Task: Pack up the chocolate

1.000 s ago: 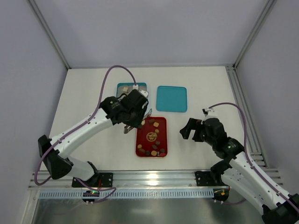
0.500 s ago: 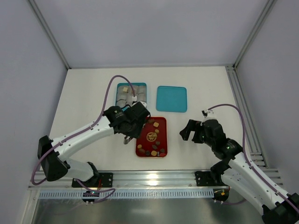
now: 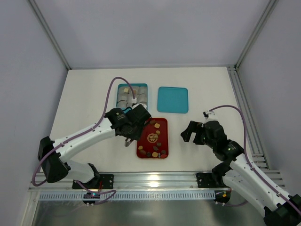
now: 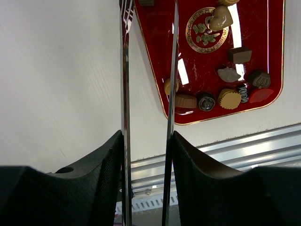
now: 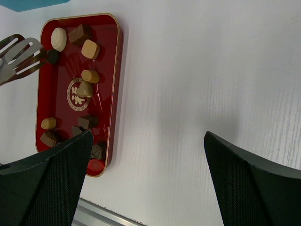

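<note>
Several pieces of chocolate [image 3: 154, 141] lie in the red tray [image 3: 162, 123], some brown, some tan and one cream [image 5: 59, 38]. My left gripper [image 3: 134, 131] is over the tray's left edge, shut on metal tongs [image 4: 125, 84] whose two blades run between its fingers [image 4: 110, 165]. The slotted tong tips [image 5: 19, 56] hang at the tray's far left corner, beside a dark piece [image 5: 53, 57], and hold nothing. My right gripper [image 3: 189, 132] stands open over bare table to the right of the tray, its jaws [image 5: 148, 165] empty.
A teal tray [image 3: 132, 86] with pale paper cups sits behind the red tray, and a flat teal lid [image 3: 173, 99] lies to its right. An aluminium rail [image 3: 155, 179] runs along the near table edge.
My left arm has sunk and drawn back a little at the red tray's left side, carrying the tongs. The right arm has barely moved.
</note>
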